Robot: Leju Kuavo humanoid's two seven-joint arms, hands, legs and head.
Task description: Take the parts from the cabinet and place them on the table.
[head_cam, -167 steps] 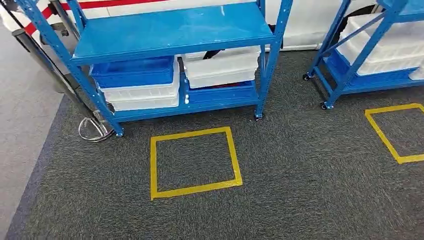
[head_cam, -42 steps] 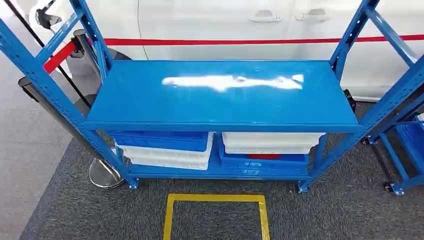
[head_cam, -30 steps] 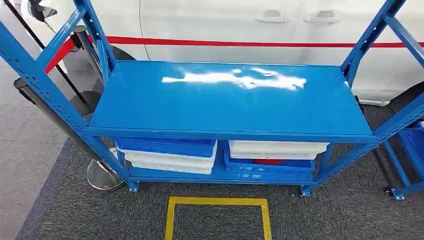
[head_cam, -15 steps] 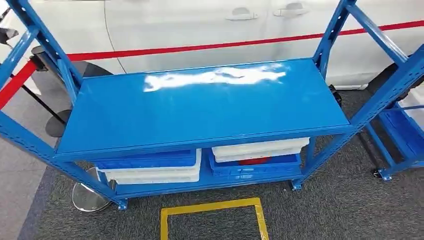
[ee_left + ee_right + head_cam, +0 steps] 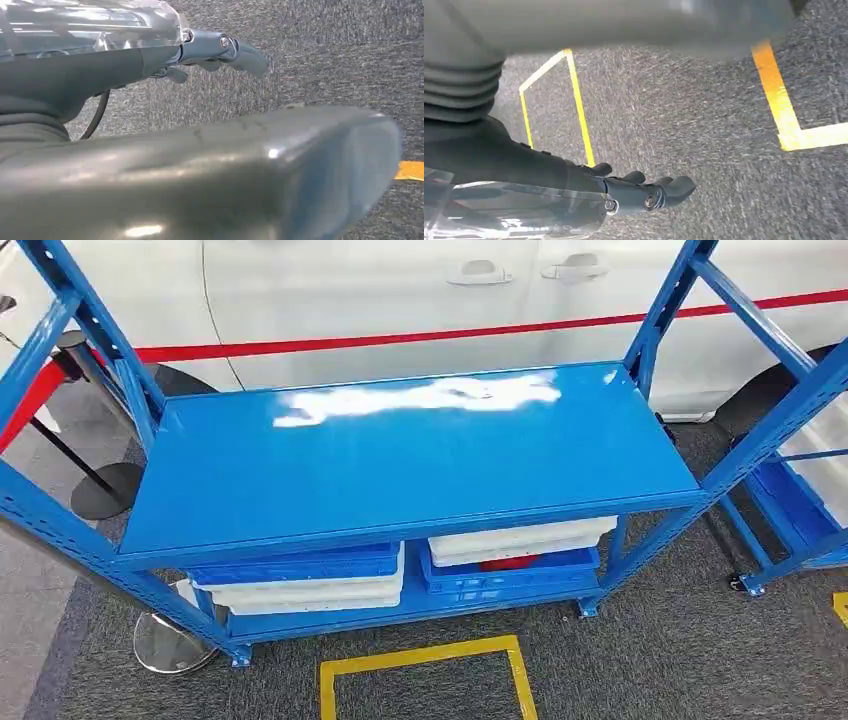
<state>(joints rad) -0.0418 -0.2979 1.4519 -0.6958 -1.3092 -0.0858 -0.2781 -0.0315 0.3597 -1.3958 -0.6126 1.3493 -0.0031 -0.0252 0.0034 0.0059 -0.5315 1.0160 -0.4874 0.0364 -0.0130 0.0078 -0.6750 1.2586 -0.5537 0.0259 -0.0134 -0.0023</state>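
Cabinet (image 5: 400, 460) runs left-right; left hand (image 5: 220, 50) and right hand (image 5: 644, 192) hang spread, empty.

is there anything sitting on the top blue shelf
No, the top blue shelf is bare in the head view, showing just a white glare; the bins sit on the level below.
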